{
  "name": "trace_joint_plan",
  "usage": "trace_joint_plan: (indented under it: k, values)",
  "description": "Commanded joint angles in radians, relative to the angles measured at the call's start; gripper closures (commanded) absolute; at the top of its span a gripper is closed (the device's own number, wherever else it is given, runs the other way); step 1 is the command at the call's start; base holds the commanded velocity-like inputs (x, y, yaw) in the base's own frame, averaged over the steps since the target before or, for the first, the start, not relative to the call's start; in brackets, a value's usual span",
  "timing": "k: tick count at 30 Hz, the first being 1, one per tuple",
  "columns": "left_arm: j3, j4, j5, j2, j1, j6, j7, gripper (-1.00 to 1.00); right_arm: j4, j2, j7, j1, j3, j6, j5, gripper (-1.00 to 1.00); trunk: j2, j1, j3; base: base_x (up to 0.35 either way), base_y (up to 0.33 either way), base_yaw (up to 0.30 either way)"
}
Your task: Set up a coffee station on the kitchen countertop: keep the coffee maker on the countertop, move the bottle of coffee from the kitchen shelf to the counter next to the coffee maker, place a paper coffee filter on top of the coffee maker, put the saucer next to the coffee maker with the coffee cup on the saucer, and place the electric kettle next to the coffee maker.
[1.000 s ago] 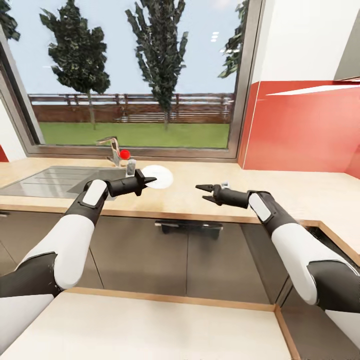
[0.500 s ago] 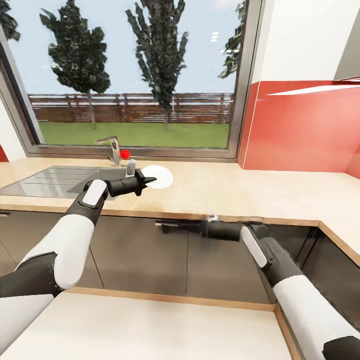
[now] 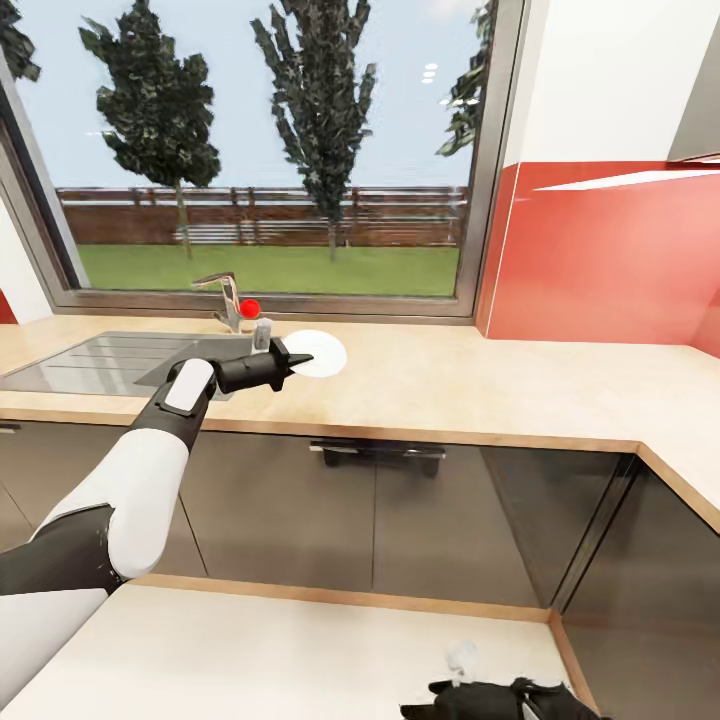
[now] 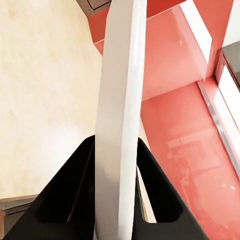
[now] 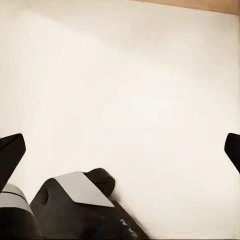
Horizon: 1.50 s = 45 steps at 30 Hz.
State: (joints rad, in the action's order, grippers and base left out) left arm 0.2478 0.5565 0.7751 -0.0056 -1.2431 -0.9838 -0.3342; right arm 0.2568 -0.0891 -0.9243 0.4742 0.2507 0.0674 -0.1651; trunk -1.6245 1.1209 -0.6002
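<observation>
The saucer [image 3: 318,353] is a flat round white plate, held out over the light wood-grain desk [image 3: 480,385] just beside the sink [image 3: 100,362], near the tap [image 3: 222,298]. In the head view it sits level, gripped at its left rim. The left tool [image 3: 292,361] is clenched on that rim: in the left wrist view the white saucer [image 4: 120,125] runs edge-on between the two black fingers [image 4: 75,195], which press against it from both sides. Whether the plate touches the desk or hangs just above it is hard to tell from here.

A small clear part with a grey top is fixed to the left tool, seen next to a red knob [image 3: 250,309]. Behind the desk, a wide window [image 3: 260,150] shows trees, a fence and grass; to the right, a glossy red backsplash [image 3: 610,250] covers the wall. Dark grey cabinets [image 3: 300,510] sit under the desk.

The right tool [image 3: 420,712] is low at the bottom edge of the head view, over a pale near surface [image 3: 250,650]. In the right wrist view its black fingertips [image 5: 11,152] stand far apart at either edge with nothing between them, so it is released.
</observation>
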Motion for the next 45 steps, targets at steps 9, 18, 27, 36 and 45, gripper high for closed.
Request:
trace_joint_plan:
  k: [9, 18, 27, 36, 45]
  values:
    - [0.004, 0.034, -0.005, -0.002, -0.001, -0.006, -0.005, 1.00, -0.129, 0.006, -0.001, 0.000, 0.007, -0.098, -0.008, -1.00, -0.001, 0.000, -0.001, 0.000, 0.000, 0.000]
    - [0.004, 0.034, -0.005, -0.001, -0.001, -0.006, -0.005, 1.00, -0.129, 0.008, 0.001, 0.000, 0.007, -0.099, -0.007, -1.00, -0.001, 0.000, -0.001, 0.000, 0.000, 0.081]
    - [0.005, 0.034, -0.005, 0.004, -0.001, -0.006, -0.015, 1.00, -0.130, 0.008, 0.005, 0.000, 0.007, -0.101, -0.007, -1.00, -0.001, 0.000, -0.001, 0.000, 0.000, 0.263]
    - [0.005, 0.031, -0.005, 0.020, -0.001, -0.006, -0.050, 1.00, -0.131, 0.008, 0.007, 0.000, 0.007, -0.101, -0.005, -1.00, -0.001, 0.000, -0.001, 0.000, 0.000, 0.272]
    - [0.005, 0.021, -0.005, 0.089, 0.001, -0.006, -0.221, 1.00, -0.131, 0.008, 0.007, 0.000, 0.007, -0.103, -0.005, -1.00, -0.001, 0.000, -0.001, 0.000, 0.000, 0.273]
